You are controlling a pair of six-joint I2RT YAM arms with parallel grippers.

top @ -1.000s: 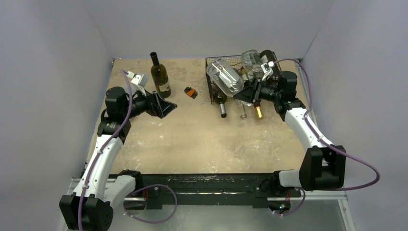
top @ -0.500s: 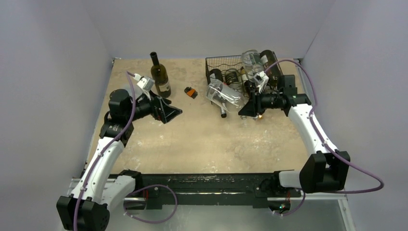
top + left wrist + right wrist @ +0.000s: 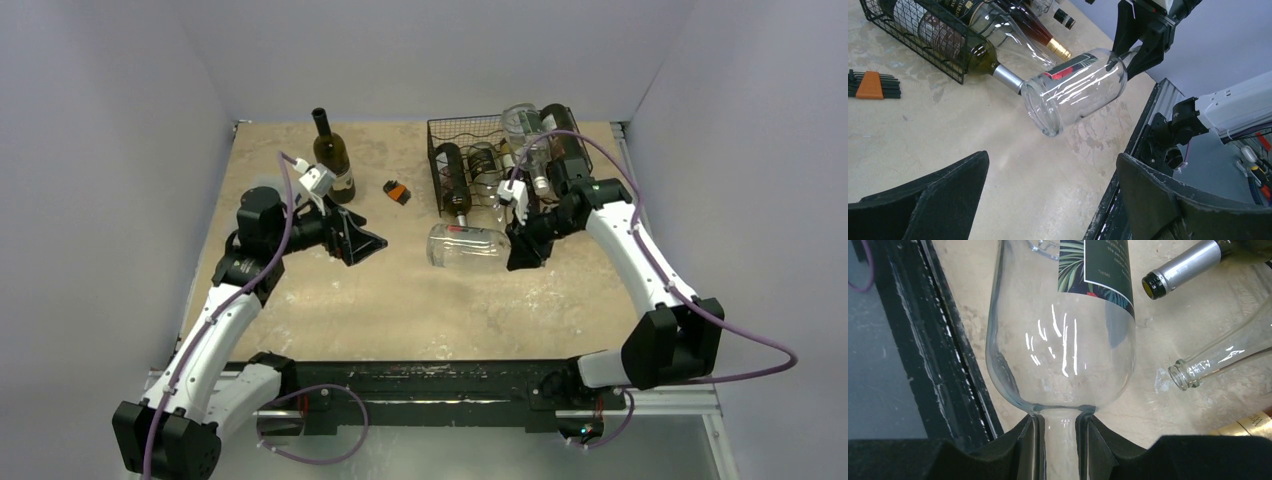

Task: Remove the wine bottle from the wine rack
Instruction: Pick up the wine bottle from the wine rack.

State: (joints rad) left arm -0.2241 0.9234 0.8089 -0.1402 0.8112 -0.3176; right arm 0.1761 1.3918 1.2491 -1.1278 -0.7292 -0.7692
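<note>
A clear glass wine bottle (image 3: 466, 247) with a dark leafy label hangs on its side just in front of the black wire wine rack (image 3: 450, 128), free of it. My right gripper (image 3: 520, 250) is shut on its neck; in the right wrist view the pads (image 3: 1030, 440) pinch the neck below the bottle's shoulder (image 3: 1063, 365). My left gripper (image 3: 362, 240) is open and holds nothing. It sits left of the bottle, facing the bottle's base (image 3: 1048, 112), with a gap between them. The rack (image 3: 878, 15) still holds several bottles.
A dark green bottle (image 3: 333, 160) stands upright at the back left. An orange and black hex key set (image 3: 398, 191) lies between it and the rack. A silver-capped neck (image 3: 1183, 267) and an open clear neck (image 3: 1198, 371) stick out of the rack's front.
The right arm has drawn the clear bottle out of the rack, down and towards the near side, and it now lies level. The left gripper has moved right, towards it.
</note>
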